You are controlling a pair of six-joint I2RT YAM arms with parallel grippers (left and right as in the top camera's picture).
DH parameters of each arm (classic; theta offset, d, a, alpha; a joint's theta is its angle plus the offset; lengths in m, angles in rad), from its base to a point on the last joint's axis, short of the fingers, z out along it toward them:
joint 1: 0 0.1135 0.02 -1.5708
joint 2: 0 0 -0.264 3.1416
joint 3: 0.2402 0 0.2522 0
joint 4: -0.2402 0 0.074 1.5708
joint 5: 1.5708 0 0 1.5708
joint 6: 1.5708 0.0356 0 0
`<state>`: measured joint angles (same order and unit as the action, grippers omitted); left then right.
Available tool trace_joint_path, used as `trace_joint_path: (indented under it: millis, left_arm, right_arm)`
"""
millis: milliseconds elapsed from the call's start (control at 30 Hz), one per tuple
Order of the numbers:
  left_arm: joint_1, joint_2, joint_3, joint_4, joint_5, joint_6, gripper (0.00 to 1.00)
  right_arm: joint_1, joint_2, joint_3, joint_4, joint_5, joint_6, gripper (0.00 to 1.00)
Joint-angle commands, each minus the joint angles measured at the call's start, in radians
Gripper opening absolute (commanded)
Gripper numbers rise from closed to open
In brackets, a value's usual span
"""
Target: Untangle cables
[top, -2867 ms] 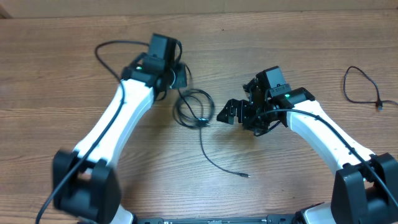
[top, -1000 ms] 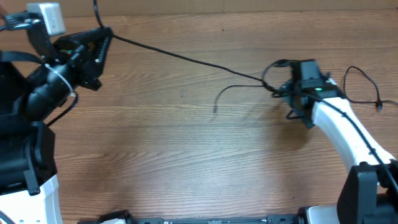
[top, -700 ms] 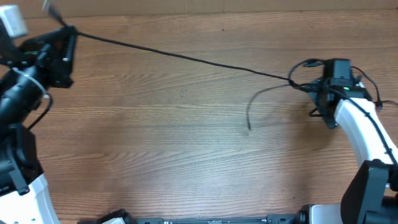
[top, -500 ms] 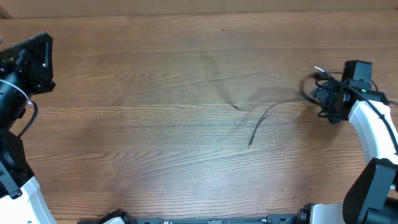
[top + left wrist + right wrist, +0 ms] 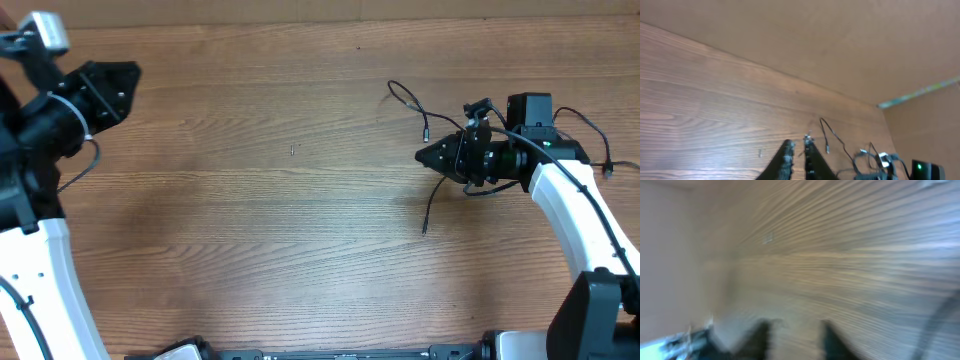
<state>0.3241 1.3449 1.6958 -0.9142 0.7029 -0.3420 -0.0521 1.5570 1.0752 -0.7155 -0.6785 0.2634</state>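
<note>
Cables (image 5: 412,102) beside right claw (image 5: 422,155) overhead; wrist views: it a quarter open, left claw (image 5: 797,144) barely parted, empty.

No lettering, label or number can be read on the table (image 5: 300,230) or the cables (image 5: 407,99); the blurred right wrist view may hide small marks.

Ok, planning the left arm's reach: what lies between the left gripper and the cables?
In the overhead view, only bare table lies between the left gripper and the cables, apart from one tiny dark speck on the wood.
</note>
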Motion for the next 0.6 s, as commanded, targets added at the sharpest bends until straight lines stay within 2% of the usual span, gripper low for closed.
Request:
trace_joint_path:
  millis: [0,100,233,567]
  left_arm:
    - [-0.061,0.02,0.021,-0.002,0.0,-0.002,0.18]
    - [-0.109,0.042,0.021,-0.002,-0.006,0.004,0.25]
    - [-0.155,0.072,0.021,-0.002,-0.007,0.005,0.28]
    - [-0.179,0.101,0.021,-0.015,-0.007,0.005,0.33]
  right_arm:
    - [-0.011,-0.011,0.007,0.018,0.463,0.161,0.75]
    - [-0.01,0.012,0.0,0.109,0.666,0.165,0.86]
    - [-0.012,0.083,-0.018,0.268,0.731,0.024,0.88]
    - [-0.088,0.246,-0.019,0.372,0.775,0.161,0.89]
